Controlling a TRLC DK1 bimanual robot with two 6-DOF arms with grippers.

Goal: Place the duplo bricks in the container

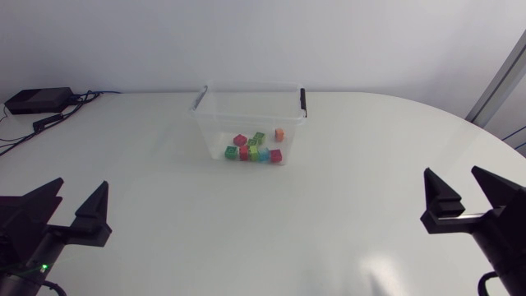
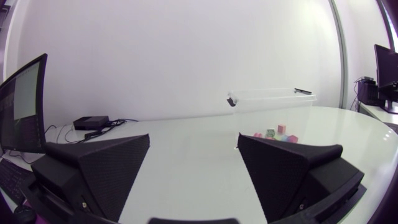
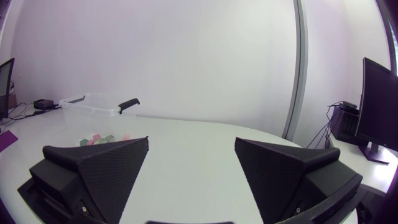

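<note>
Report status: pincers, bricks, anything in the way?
Both open, empty: left pincer, right pincer. All visible bricks inside clear box. Off the path, far left: black device.

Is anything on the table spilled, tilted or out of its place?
Nothing stands out. The clear container stands upright, and the coloured bricks lie inside it, none on the table. The left tool and right tool are open, apart from it.

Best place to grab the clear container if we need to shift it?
Probably the black handle on its right end rim, with the right hand coming from that side. The container stands upright and open-topped; its walls look too broad to span, while the handle is a narrow bar.
</note>
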